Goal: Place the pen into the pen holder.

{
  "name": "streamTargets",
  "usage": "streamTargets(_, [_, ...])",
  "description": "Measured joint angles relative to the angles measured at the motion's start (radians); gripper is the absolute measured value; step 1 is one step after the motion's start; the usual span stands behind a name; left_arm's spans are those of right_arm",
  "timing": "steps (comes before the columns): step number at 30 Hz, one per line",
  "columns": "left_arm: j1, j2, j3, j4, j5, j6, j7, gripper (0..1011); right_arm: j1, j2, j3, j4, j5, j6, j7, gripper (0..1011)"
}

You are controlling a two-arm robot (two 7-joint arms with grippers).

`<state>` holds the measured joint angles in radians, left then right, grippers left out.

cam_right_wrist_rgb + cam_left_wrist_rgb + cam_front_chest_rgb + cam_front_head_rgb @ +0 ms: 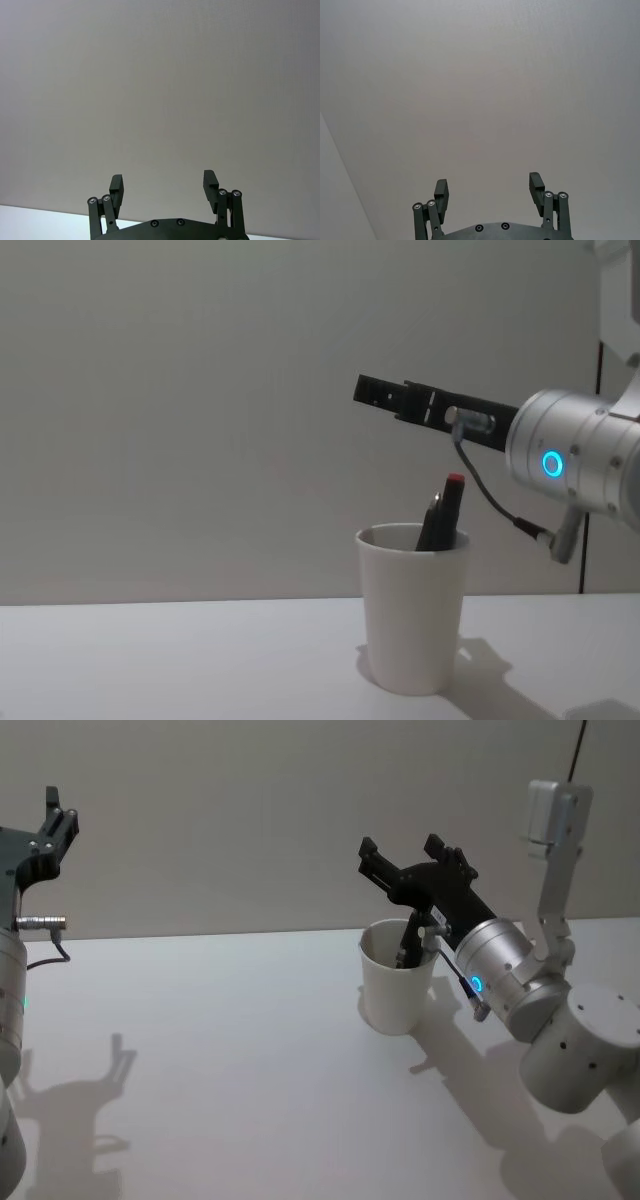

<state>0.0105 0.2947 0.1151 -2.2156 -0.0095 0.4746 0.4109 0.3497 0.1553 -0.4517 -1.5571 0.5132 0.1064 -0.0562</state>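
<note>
- Pen (441,520) stands tilted inside the white pen holder (412,610) on the table (230,1060).
- Right hand (408,858) hovers above, wide open, empty (task looks done).
- Next: lift clear w/o nudging the rim.
- Left hand (490,192) parked high, open.

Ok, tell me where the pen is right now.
The pen stands tilted inside the pen holder on the table's right side, its red-tipped end poking above the rim, just below the open right end effector.
</note>
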Motion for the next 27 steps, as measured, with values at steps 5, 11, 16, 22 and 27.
streamTargets(5, [0.000, 0.000, 0.000, 0.000, 0.000, 0.000, 0.000, 1001, 0.000, 0.000, 0.000, 0.000, -0.001, 0.000, 0.001, 1002])
streamTargets(11, [0.000, 0.000, 0.000, 0.001, 0.000, 0.000, 0.000, 1001, 0.000, 0.000, 0.000, 0.001, -0.002, -0.001, 0.001, 1001])
streamTargets(16, [-0.008, 0.002, 0.010, 0.018, -0.005, -0.013, -0.011, 1001, -0.012, 0.005, 0.008, -0.005, -0.009, -0.003, 0.005, 1001])
streamTargets(22, [-0.032, 0.011, 0.045, 0.078, -0.026, -0.059, -0.054, 1001, -0.056, 0.027, 0.034, -0.030, -0.035, -0.012, 0.020, 1001])
streamTargets(27, [-0.058, 0.021, 0.079, 0.139, -0.044, -0.107, -0.098, 1001, -0.098, 0.048, 0.061, -0.055, -0.062, -0.021, 0.034, 1001])
